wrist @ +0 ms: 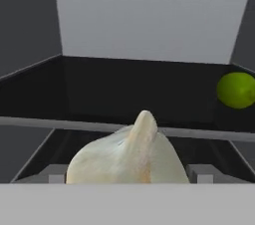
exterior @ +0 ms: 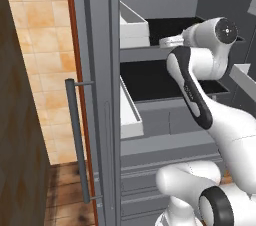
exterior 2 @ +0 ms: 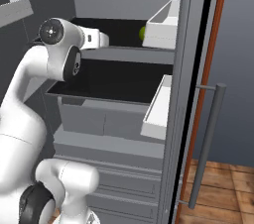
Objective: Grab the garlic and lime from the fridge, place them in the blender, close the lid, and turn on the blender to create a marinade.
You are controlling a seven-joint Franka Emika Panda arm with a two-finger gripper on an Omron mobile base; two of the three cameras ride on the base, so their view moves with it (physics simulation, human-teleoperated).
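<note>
The fridge (exterior: 95, 95) stands open, and my arm reaches onto its upper black shelf (exterior 2: 124, 29). In the hand view a pale white garlic bulb (wrist: 129, 157) sits between my two fingertips (wrist: 57, 173), in front of the shelf edge. My gripper (wrist: 128, 173) is shut on the garlic. My white hand (exterior 2: 99, 39) (exterior: 170, 41) is at the shelf's front. The lime (wrist: 236, 89) (exterior 2: 142, 33) lies on the same shelf to the right, beside a white bin. The blender and the lid are out of view.
White bins (exterior: 131, 25) (exterior 2: 163, 25) hang at the upper shelf's door side, with another one (exterior 2: 158, 109) a level lower. The door's long grey bar handle (exterior: 75, 135) (exterior 2: 208, 139) stands close by. Drawers (exterior: 165, 170) fill the fridge's lower part.
</note>
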